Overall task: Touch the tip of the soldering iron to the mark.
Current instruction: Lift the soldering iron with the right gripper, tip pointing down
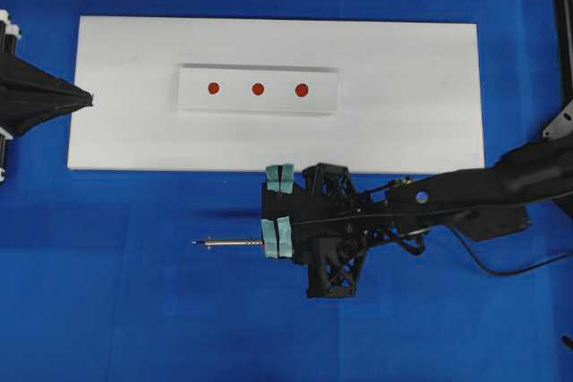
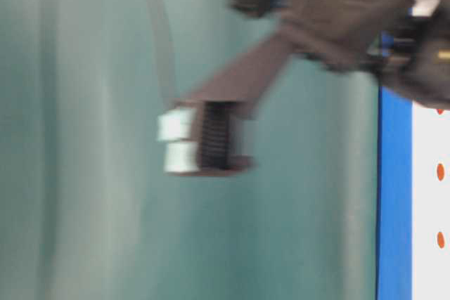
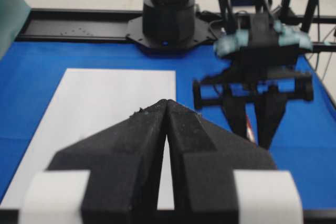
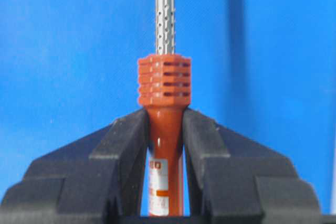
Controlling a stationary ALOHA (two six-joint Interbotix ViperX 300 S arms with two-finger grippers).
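The soldering iron (image 1: 228, 242) points left over the blue cloth, in front of the white board (image 1: 116, 131). My right gripper (image 1: 273, 241) is shut on its red-orange handle (image 4: 164, 80), and the silver shaft sticks out beyond the fingers (image 4: 126, 135). Its shadow lies apart from it, so it hangs above the cloth. Three red marks (image 1: 258, 89) sit in a row on a raised white strip (image 1: 192, 100) on the board. My left gripper (image 1: 89, 97) is shut and empty at the board's left edge. It also shows in the left wrist view (image 3: 166, 103).
The iron's black cord (image 1: 501, 267) trails right under the right arm. A black rail (image 1: 562, 24) runs along the right edge. The table-level view is blurred and shows the right gripper (image 2: 204, 142) and the board (image 2: 429, 244) at far right.
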